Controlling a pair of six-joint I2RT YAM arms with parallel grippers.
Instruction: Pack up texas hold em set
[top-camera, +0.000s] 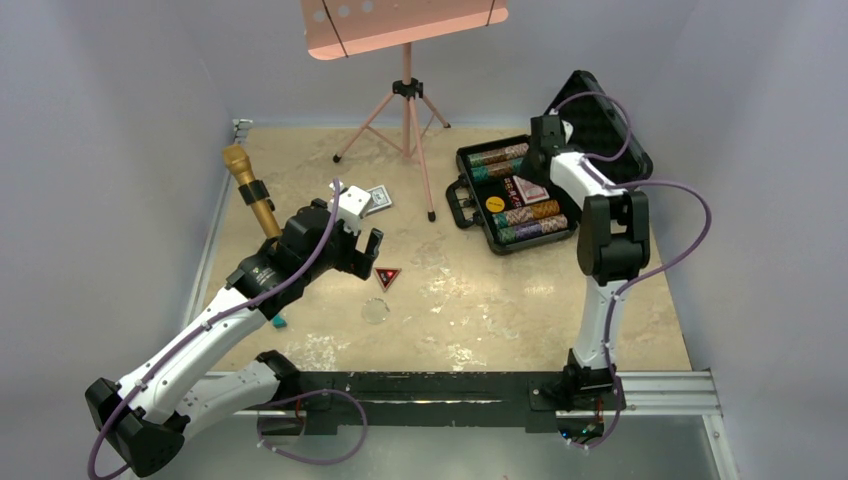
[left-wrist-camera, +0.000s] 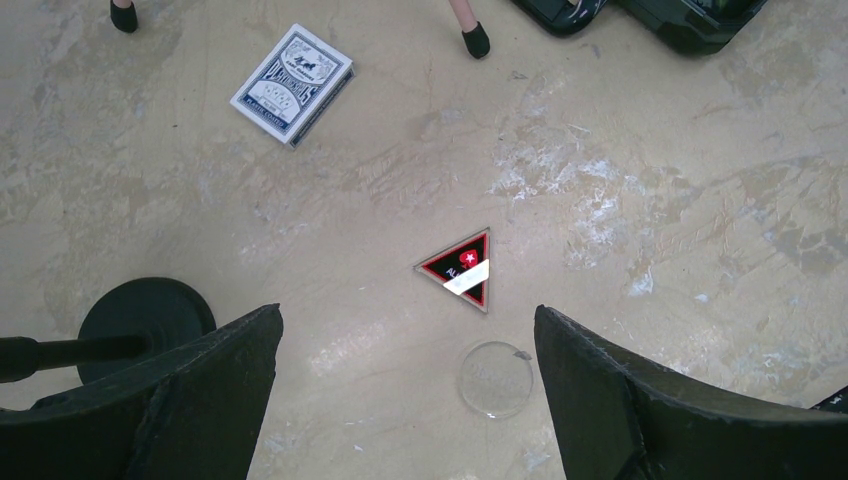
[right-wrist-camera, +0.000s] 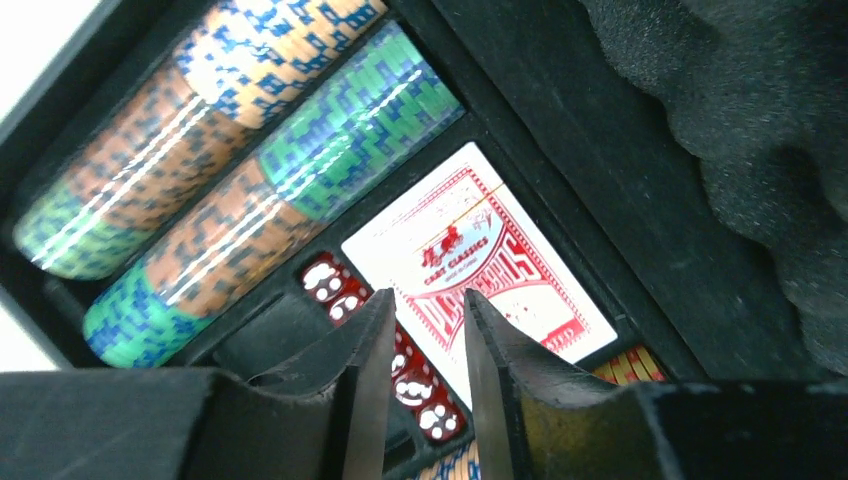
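The left gripper (top-camera: 360, 257) (left-wrist-camera: 405, 322) hovers over the tan mottled tabletop (top-camera: 500, 300) with its jaws spread wide and nothing between them. Just ahead of its fingertips lies the flat triangular red-and-black button (top-camera: 387, 277) (left-wrist-camera: 460, 268), and between the fingertips a small clear round disc (top-camera: 376, 311) (left-wrist-camera: 495, 378) rests on the table. Farther ahead and to its left sits the blue-backed card deck (top-camera: 378, 198) (left-wrist-camera: 292, 83), lying flat near the feet of a pink tripod music stand (top-camera: 406, 95). A gold microphone (top-camera: 250, 188) stands off to its left.

The right gripper (top-camera: 533, 160) (right-wrist-camera: 428, 305) reaches down into the open black rectangular hard case (top-camera: 470, 215) (right-wrist-camera: 560, 120). Its fingers stand close, with a narrow slit between them that holds nothing. Just beyond its tips is the red-backed card deck (top-camera: 531, 189) (right-wrist-camera: 480, 250), seated in the middle compartment, with translucent red dice (right-wrist-camera: 330, 285) beside it to the gripper's left. Rows of striped poker chips (top-camera: 525, 212) (right-wrist-camera: 250, 100) fill the troughs farther out. To the gripper's right rises the lid's black egg-crate foam lining (top-camera: 600, 115) (right-wrist-camera: 760, 100).
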